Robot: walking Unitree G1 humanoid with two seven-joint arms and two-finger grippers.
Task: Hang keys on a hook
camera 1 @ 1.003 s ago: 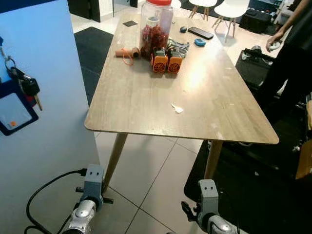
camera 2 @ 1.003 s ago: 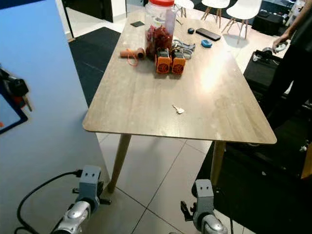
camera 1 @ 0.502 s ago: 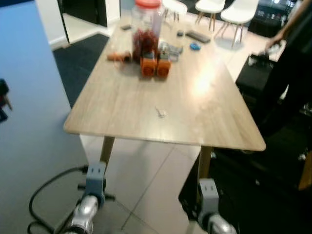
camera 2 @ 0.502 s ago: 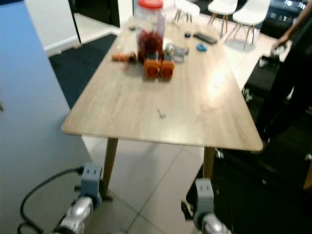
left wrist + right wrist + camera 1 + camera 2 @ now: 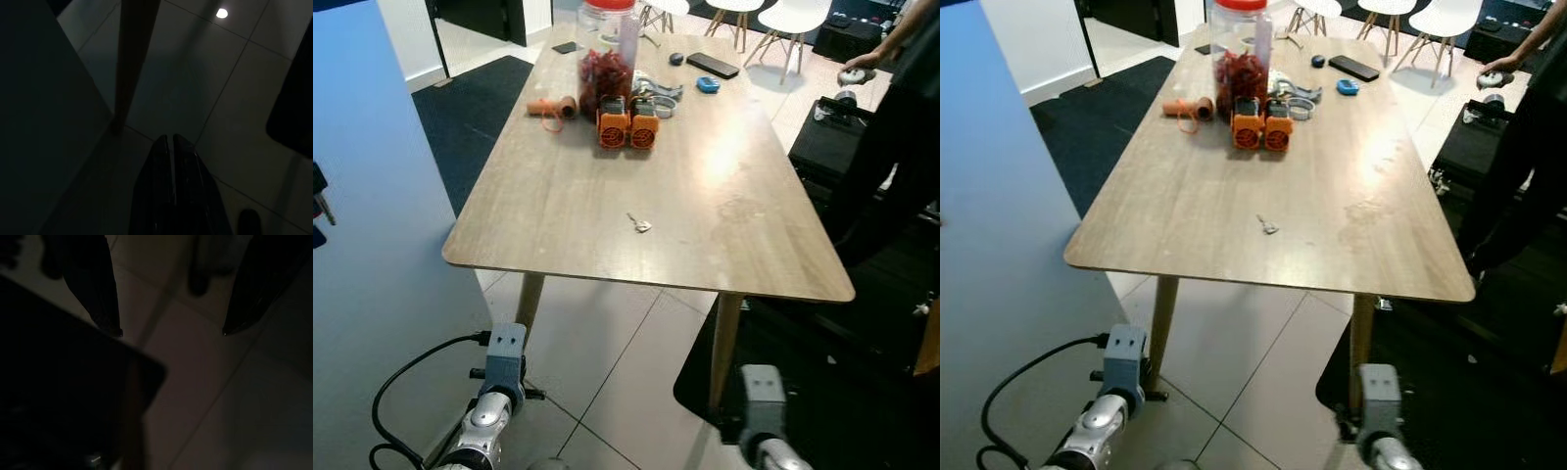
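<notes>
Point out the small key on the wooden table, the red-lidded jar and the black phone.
small silver key [image 5: 639, 224], left eye view, its head.
red-lidded clear jar [image 5: 606, 49], left eye view, its side.
black phone [image 5: 715, 66], left eye view, its screen.

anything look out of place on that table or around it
One thing: a small key lies loose by itself on the bare middle of the wooden table, well apart from the jar and the other items clustered at the far end. Nothing looks spilled, tipped or damaged.

A small silver key [image 5: 639, 224] lies flat mid-table [image 5: 558, 211].
</notes>
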